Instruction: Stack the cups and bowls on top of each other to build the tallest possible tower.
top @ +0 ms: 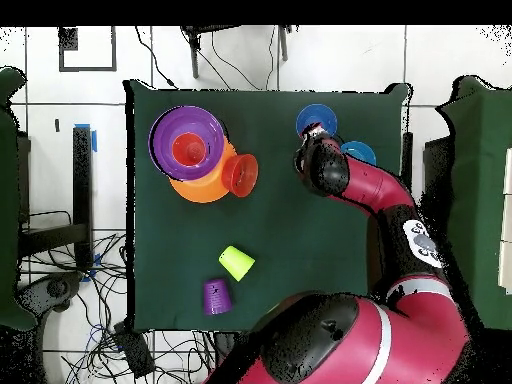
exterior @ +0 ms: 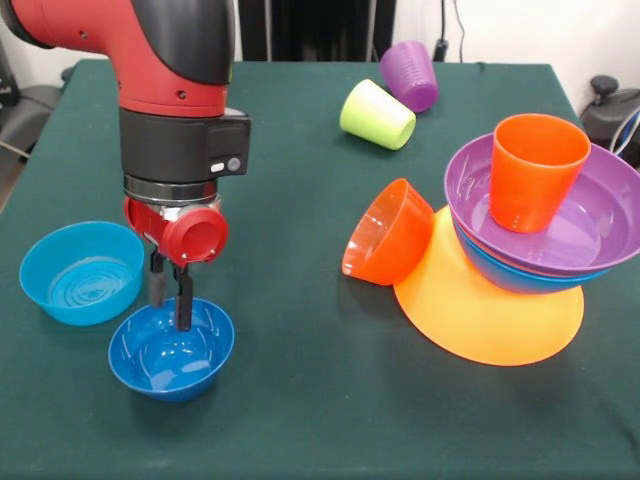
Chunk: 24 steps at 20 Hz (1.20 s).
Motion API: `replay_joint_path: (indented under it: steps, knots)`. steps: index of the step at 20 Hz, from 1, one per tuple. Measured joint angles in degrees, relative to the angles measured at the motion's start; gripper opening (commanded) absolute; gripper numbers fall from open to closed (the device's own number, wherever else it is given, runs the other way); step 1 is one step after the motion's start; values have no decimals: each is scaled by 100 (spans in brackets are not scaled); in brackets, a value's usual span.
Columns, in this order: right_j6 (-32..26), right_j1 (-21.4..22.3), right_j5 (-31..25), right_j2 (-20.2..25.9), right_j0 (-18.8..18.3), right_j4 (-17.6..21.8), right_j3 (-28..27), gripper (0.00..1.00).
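Two black fingers of my gripper reach down over the far rim of the dark blue bowl. One finger hangs outside the wall and the longer one inside the hollow, a narrow gap between them. I cannot tell whether they press the rim. This bowl is small, glossy and round-bottomed, and it stands upright on the green cloth of the table.

1. Light blue bowl: small, straight-sided, flat-floored with faint rings moulded into it. It stands upright just beside the dark blue bowl, on its far side.

2. Tower: the orange-yellow bowl lies mouth down as a wide smooth dome. A blue bowl sits on it, tilted, with a purple bowl nested inside. An orange cup, tapered and handleless, stands upright in the purple bowl.

3. Orange bowl: small and shiny, tipped on its side, its mouth turned away from the tower and its base leaning against the orange-yellow dome.

4. Lime cup and purple cup: both smooth tapered tumblers, lying on their sides near each other at the far part of the cloth, well apart from the tower.

In the overhead view my arm curves over the table edge, and its wrist covers part of the dark blue bowl.
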<state>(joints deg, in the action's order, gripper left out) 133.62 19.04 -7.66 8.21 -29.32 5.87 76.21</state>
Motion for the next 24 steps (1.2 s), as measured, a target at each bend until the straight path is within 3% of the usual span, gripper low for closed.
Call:
replay_joint_path:
  steps: [24]
  knots:
    - [0, 439, -1, -23, 0, -145, 3, 100]
